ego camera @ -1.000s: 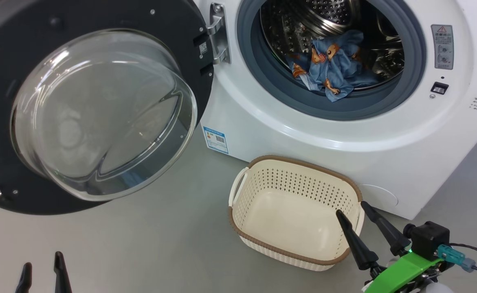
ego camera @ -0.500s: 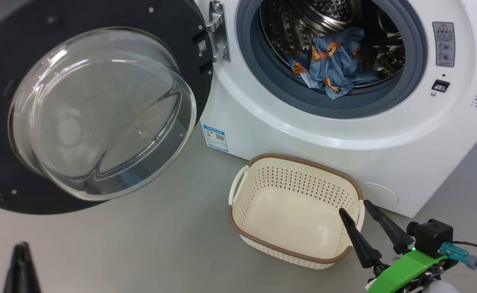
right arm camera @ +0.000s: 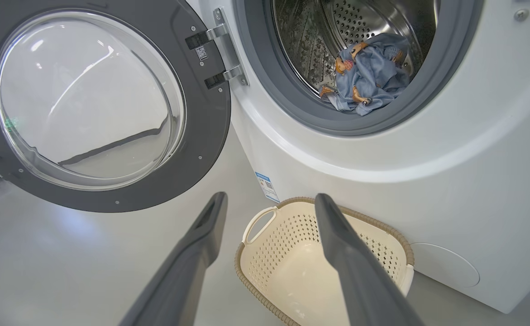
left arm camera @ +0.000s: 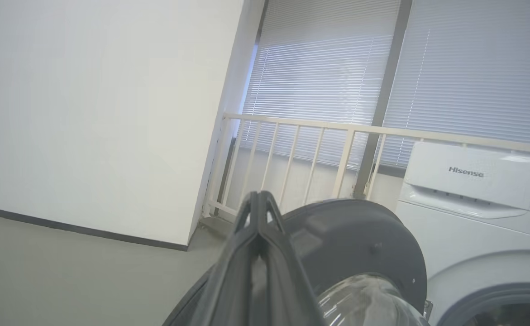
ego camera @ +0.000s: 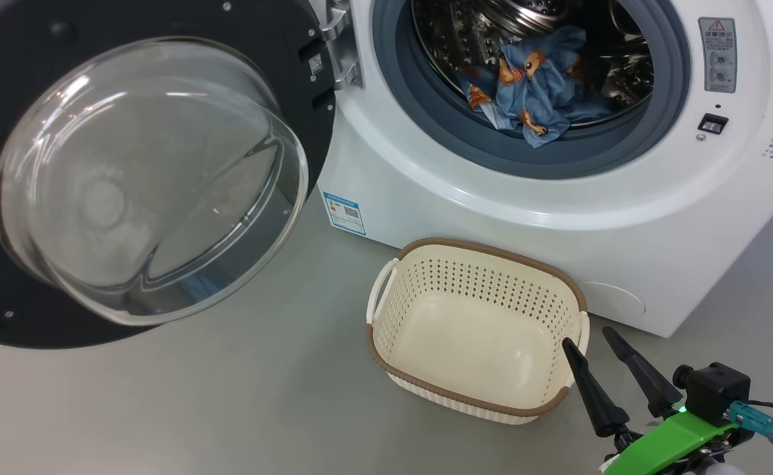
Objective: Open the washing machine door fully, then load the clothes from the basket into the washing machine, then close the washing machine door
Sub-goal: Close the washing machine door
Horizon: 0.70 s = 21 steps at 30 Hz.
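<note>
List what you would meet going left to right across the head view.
washing machine door → blue label sticker → basket → right gripper. The clothes lie above the basket in the same stretch of the picture, so they are left out.

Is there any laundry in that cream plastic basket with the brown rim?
Empty: the basket shows a bare floor; the blue printed clothes lie in the steel drum.
</note>
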{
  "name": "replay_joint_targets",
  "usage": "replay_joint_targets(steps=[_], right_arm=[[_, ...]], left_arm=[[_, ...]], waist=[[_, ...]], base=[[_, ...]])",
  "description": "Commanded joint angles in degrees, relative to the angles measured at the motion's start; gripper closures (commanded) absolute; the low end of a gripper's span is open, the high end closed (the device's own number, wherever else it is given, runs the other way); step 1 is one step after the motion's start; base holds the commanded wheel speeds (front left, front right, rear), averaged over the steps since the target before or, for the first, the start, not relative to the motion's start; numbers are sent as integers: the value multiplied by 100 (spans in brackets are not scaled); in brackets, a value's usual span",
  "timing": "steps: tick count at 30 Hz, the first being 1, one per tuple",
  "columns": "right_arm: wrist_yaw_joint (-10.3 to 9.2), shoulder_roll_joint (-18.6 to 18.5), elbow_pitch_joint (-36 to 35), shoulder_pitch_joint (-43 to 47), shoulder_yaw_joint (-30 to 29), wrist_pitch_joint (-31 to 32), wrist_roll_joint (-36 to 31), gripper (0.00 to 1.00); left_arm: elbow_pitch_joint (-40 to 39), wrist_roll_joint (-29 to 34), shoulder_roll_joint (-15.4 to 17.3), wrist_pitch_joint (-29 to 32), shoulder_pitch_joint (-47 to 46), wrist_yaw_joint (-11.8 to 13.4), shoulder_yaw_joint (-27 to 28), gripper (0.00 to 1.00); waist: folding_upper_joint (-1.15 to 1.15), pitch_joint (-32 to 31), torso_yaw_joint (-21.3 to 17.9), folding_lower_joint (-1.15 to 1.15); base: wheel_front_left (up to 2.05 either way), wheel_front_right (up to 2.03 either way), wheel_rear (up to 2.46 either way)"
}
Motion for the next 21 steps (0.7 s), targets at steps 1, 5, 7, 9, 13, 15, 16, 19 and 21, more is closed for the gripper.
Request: replay_joint_targets(steps=[1, 5, 7, 9, 13, 15, 16, 19, 21], right_arm=[[9, -22, -158, 3, 65, -28, -99, 0], [9, -38, -177, -50, 43, -28, -141, 0], [9, -57, -185, -95, 48, -28, -156, 0], [9, -75, -189, -145, 76, -28, -171, 0], [9, -114, -183, -268, 138, -28, -197, 0], [9, -129, -180, -312, 156, -28, -211, 0], [9, -137, -178, -328, 162, -28, -217, 0], [9, -165, -181, -370, 170, -28, -234, 0], [9, -193, -187, -391, 173, -28, -247, 0]], left_arm=[[2, -165, 411, -29, -336, -9, 265, 100], [680, -872, 1005, -29, -937, -9, 351, 100], [1212, -1358, 1252, -29, -1223, -9, 338, 100], [1836, -1819, 1548, 12, -1438, -9, 193, 100], [2913, -2975, 2027, 637, -1932, -9, -36, 100], [3345, -3437, 2204, 1027, -2129, -9, -71, 100], [3492, -3666, 2272, 1256, -2221, -9, -73, 100], [3914, -4058, 2489, 1886, -2359, -9, -166, 100], [4118, -4251, 2614, 2414, -2406, -9, -281, 100]], waist=[[0, 59, -58, 0], [0, 206, -163, 0], [0, 285, -221, 0], [0, 358, -290, 0], [0, 519, -419, 0], [0, 586, -460, 0], [0, 620, -476, 0], [0, 717, -514, 0], [0, 781, -530, 0]], base=[[0, 0, 0], [0, 0, 0], [0, 0, 0], [0, 0, 0], [0, 0, 0], [0, 0, 0], [0, 0, 0], [0, 0, 0], [0, 0, 0]])
